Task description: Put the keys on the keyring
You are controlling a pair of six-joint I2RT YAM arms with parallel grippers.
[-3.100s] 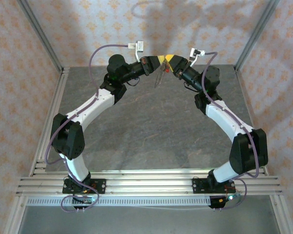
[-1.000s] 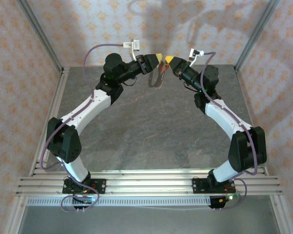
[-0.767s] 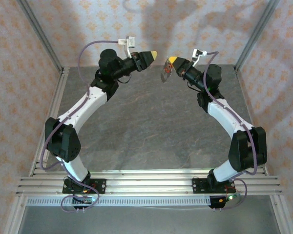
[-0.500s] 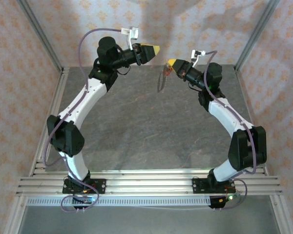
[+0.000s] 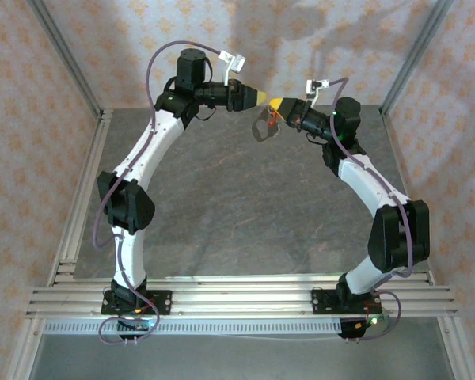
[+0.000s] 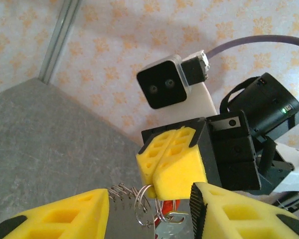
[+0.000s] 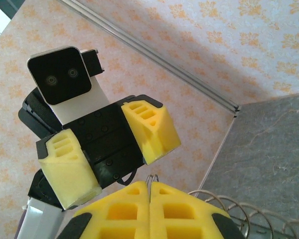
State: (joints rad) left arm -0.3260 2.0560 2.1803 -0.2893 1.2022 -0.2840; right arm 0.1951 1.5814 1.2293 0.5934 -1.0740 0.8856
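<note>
My right gripper is held high over the back of the table, shut on the keyring, which dangles below it. In the left wrist view the right gripper's yellow fingers pinch the thin wire keyring. A key with a red head and a silvery key hang there, and a coil of wire sits beside them. My left gripper faces it tip to tip, open, its fingers on either side of the hanging ring without touching. From the right wrist, the ring's wire pokes out above my shut fingers.
The grey stone-patterned table lies below both raised arms. Patterned walls and metal frame posts close in the back and sides. The left arm's wrist camera faces my right wrist at close range.
The left gripper had drawn back up and to the left, away from the ring. It has now swung back to the right and meets the right gripper again. The right gripper has closed on the ring.
</note>
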